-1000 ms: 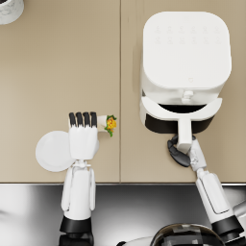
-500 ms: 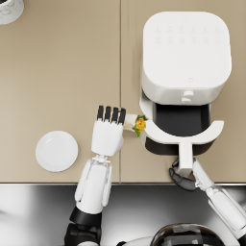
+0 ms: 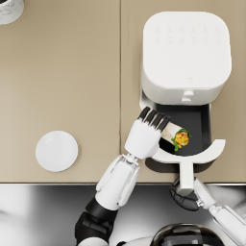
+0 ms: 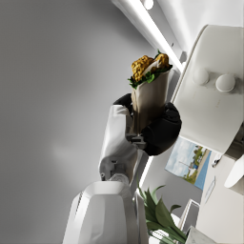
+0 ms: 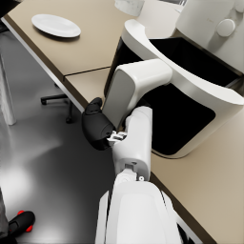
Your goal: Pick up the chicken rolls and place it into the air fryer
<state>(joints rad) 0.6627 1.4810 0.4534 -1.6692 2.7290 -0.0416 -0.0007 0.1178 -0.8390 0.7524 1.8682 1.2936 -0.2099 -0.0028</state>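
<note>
The chicken roll (image 3: 178,137) is a pale wrap with golden filling and green leaves; my left hand (image 3: 146,133) holds it over the open black drawer (image 3: 197,126) of the white air fryer (image 3: 185,55). In the left wrist view the chicken roll (image 4: 148,86) stands up out of my dark left hand (image 4: 155,126), beside the air fryer (image 4: 209,105). My right hand (image 3: 185,198) grips the drawer's white handle (image 3: 185,173) at the table's front edge. In the right wrist view my right hand (image 5: 97,128) wraps around the handle (image 5: 131,88) of the pulled-out drawer (image 5: 186,86).
A white plate (image 3: 56,151) lies at the front left of the beige table (image 3: 72,77), also seen as the plate (image 5: 55,25) in the right wrist view. A pale round container (image 3: 9,8) sits at the far left corner.
My left hand has carried the chicken roll to the right, from beside the plate to above the open drawer. My right hand has pulled the drawer further out by its handle.
</note>
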